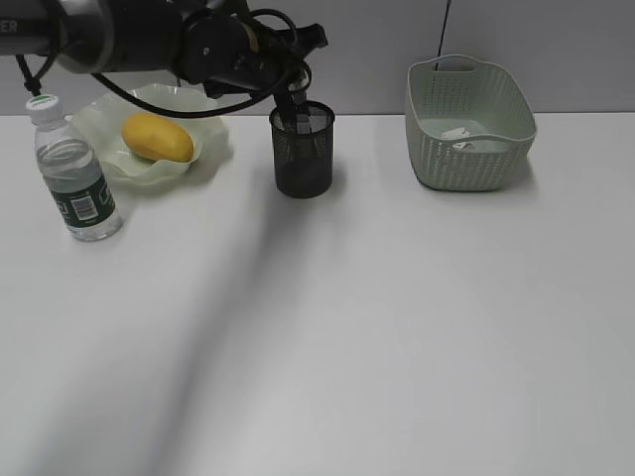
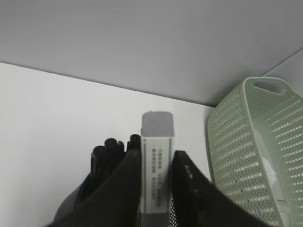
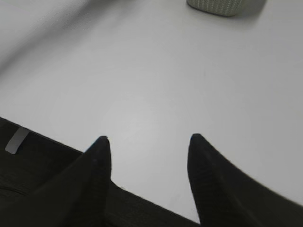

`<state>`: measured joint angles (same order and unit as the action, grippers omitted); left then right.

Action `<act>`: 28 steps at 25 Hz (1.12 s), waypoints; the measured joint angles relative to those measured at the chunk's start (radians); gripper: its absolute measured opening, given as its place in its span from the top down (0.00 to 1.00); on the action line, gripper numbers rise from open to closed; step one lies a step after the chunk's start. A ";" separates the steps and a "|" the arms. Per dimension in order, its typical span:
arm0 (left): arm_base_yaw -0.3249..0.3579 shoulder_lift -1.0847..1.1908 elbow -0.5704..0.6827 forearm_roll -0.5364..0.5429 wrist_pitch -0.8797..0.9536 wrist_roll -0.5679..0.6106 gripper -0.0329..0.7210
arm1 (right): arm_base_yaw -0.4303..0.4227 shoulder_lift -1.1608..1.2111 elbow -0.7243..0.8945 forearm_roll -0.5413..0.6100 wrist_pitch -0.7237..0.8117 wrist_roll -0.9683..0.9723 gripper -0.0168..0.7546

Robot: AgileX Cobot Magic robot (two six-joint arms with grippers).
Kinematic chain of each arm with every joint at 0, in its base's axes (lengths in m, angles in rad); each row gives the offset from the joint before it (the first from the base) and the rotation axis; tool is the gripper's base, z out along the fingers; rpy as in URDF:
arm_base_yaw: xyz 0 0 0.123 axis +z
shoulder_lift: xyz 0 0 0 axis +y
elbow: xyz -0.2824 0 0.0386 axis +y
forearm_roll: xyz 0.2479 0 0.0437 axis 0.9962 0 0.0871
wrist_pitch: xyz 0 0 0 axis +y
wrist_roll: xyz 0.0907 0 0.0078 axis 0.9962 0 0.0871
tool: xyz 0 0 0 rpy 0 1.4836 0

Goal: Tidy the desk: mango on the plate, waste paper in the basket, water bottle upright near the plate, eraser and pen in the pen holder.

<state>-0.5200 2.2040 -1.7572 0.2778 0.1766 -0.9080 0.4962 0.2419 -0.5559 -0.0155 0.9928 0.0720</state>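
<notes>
The mango (image 1: 157, 137) lies on the ruffled green plate (image 1: 213, 139) at the back left. The water bottle (image 1: 77, 177) stands upright just left of the plate. The waste paper (image 1: 460, 136) lies inside the basket (image 1: 468, 159) at the back right. My left gripper (image 1: 294, 103) is at the mouth of the black pen holder (image 1: 303, 159). In the left wrist view it (image 2: 157, 158) is shut on the eraser (image 2: 157, 126), a white block with a grey end and printed sleeve. Black pen tops (image 2: 111, 147) stick up beside it. My right gripper (image 3: 147, 138) is open and empty.
The basket also shows in the left wrist view (image 2: 255, 151), close on the right of the pen holder, and its base shows at the top of the right wrist view (image 3: 215, 4). The right gripper hovers over bare desk (image 3: 156, 85) by its front edge.
</notes>
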 joint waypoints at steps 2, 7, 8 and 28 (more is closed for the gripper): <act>0.000 0.005 0.000 0.009 -0.002 0.000 0.71 | 0.000 0.000 0.000 0.000 0.000 0.000 0.43; 0.000 0.006 0.000 0.012 -0.004 0.000 0.56 | 0.000 0.000 0.000 0.000 0.000 0.000 0.43; 0.000 0.006 0.000 0.012 -0.004 0.000 0.55 | 0.000 0.000 0.000 0.000 0.000 0.000 0.43; -0.002 -0.225 0.000 -0.278 0.679 0.507 0.48 | 0.000 0.000 0.000 -0.002 -0.002 0.000 0.43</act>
<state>-0.5220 1.9793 -1.7572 0.0000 0.8552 -0.4007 0.4962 0.2419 -0.5559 -0.0174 0.9909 0.0720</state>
